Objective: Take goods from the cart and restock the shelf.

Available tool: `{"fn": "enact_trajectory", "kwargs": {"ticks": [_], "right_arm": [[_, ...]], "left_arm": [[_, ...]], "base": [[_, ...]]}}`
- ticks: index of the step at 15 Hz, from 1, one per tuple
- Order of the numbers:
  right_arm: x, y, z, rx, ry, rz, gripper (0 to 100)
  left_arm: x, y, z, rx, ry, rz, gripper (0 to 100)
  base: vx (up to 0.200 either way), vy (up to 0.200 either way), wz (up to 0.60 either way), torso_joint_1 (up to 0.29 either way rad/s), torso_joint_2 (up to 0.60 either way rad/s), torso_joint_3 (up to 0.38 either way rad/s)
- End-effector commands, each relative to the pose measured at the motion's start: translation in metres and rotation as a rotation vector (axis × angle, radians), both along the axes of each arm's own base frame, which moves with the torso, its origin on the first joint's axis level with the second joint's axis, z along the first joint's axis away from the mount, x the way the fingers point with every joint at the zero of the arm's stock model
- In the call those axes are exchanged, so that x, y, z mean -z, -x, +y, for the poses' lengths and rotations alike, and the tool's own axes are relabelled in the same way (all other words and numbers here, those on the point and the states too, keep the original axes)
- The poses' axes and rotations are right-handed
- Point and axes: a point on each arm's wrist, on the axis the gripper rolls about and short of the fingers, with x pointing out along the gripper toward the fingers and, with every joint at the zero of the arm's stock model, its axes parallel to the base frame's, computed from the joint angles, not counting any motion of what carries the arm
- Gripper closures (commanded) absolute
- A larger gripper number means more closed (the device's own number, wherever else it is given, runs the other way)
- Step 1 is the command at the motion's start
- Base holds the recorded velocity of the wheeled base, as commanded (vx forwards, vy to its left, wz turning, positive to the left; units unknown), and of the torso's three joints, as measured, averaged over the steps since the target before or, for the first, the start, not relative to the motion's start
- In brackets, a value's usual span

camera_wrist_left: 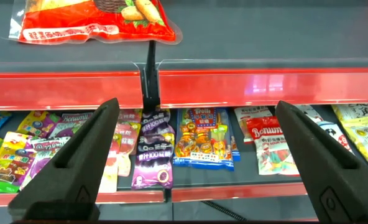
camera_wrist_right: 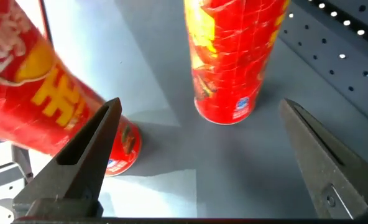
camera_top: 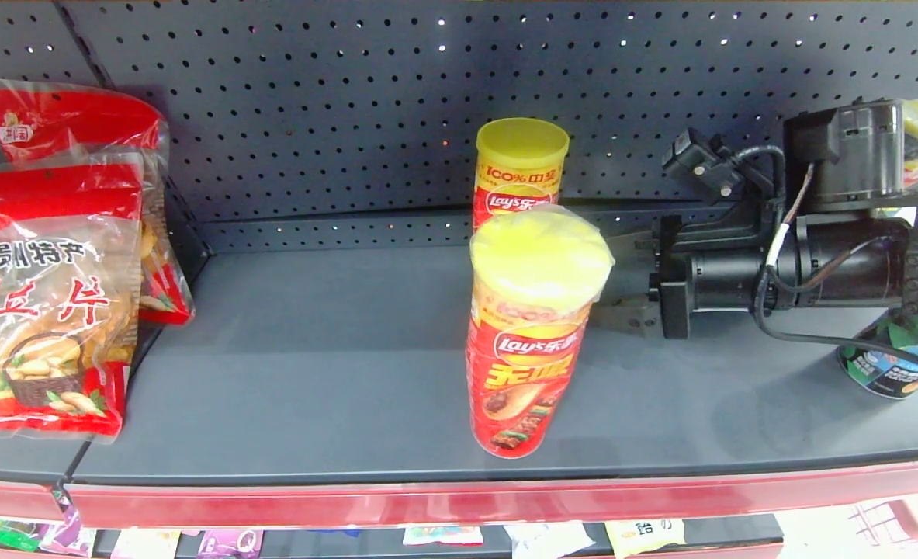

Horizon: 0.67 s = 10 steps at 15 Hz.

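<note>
Two red chip cans with yellow lids stand upright on the grey shelf (camera_top: 311, 373). The front can (camera_top: 532, 341) is near the shelf's red edge; the back can (camera_top: 519, 167) is by the pegboard wall. My right gripper (camera_top: 621, 299) reaches in from the right, level with the cans and just to the right of the front can, partly hidden behind it. In the right wrist view the gripper (camera_wrist_right: 199, 104) is open and empty, with the back can (camera_wrist_right: 234, 56) and the front can (camera_wrist_right: 59, 106) a short way ahead of its fingers. My left gripper (camera_wrist_left: 196, 104) is open and empty, below the shelf's red edge (camera_wrist_left: 265, 87).
Red snack bags (camera_top: 55, 310) lean at the shelf's left end. A dark can (camera_top: 893, 365) stands under my right arm at the far right. Candy bags (camera_wrist_left: 202, 137) fill the lower shelf. The grey shelf between the bags and the cans is bare.
</note>
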Motion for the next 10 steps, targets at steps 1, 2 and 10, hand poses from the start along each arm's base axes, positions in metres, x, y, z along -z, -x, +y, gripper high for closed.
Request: {"fn": "enact_trajectory", "kwargs": {"ticks": [1,2,10], "right_arm": [[-0.001,0.002,-0.0002,-0.003,-0.001,-0.004,0],[-0.0006,0.0027,0.0,-0.004,0.0,-0.003,0],[0.0004,0.0115,0.0002,-0.018,0.002,0.002,0]], "left_arm": [[0.0,-0.0001,0.0,0.0,0.0,0.001,0],[0.0,-0.0001,0.0,0.0,0.0,0.001,0],[0.0,-0.0001,0.0,0.0,0.0,0.001,0]], "base": [[0.0,0.0,0.0,0.0,0.0,0.0],[0.0,0.0,0.0,0.0,0.0,0.0],[0.0,0.0,0.0,0.0,0.0,0.0]]}}
